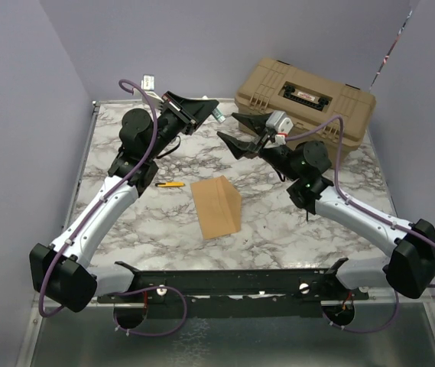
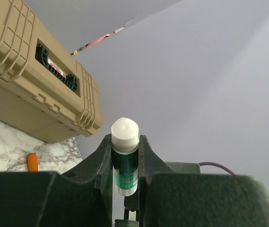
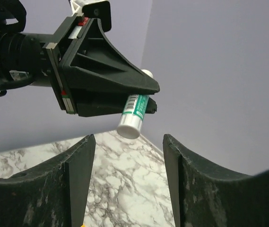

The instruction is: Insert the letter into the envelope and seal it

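While the envelope (image 1: 215, 206) lies on the marbled desk (image 1: 278, 222) about midway between the two arms, both hands are raised over the far part of the desk, well apart from it. The envelope is kraft-brown, its long sides running roughly near to far, with a paler panel along its right side where the creased flap is. Whether that flap lies flat or stands up a little cannot be told, nor whether the letter is inside.

The left hand (image 1: 212, 105) is clenched on a glue stick (image 2: 125, 161), pinched crosswise between the two fingers close to their tips. The stick has a green printed body. One white rounded end rises above the fingers in the left wrist view, and the other white end pokes out below them in the right wrist view.

The right hand (image 1: 227, 126) faces the left one from just beside it, on its right, its two fingers spread wide and gripping nothing. The glue stick hangs a short way beyond their tips, not touching them.

A tan hard case (image 1: 305, 95) with a black handle sits at the far right corner of the desk. A small yellow and black object (image 1: 170, 184) lies on the desk to the left of the envelope, near the left arm.
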Robot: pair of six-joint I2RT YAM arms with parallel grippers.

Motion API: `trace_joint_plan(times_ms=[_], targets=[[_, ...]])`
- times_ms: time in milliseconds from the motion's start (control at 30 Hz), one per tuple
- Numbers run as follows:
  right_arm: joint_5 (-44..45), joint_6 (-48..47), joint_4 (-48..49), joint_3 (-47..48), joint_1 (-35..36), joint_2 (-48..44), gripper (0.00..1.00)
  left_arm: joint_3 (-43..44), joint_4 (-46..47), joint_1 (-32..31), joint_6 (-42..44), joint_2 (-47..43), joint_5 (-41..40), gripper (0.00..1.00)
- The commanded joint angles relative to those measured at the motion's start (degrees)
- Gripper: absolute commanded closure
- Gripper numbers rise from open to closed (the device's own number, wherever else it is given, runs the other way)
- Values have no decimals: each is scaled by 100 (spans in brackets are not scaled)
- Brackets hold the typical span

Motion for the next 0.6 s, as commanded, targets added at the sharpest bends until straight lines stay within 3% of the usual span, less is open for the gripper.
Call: trace_joint_plan(times_ms=[0,167,433,567], targets=[[113,-169,535,221,124,209,38,-29,37,-27,-3,-213,-45,100],[388,-96,413,452,175,392,55,-73,-47,-35,48,-241,-86,100],[312,56,459,579,198,517,59,-189,-75,-32,127,-343,-97,100],[302,294,236,708,194,561,86,-221,-89,-30,154,-365,-110,100]])
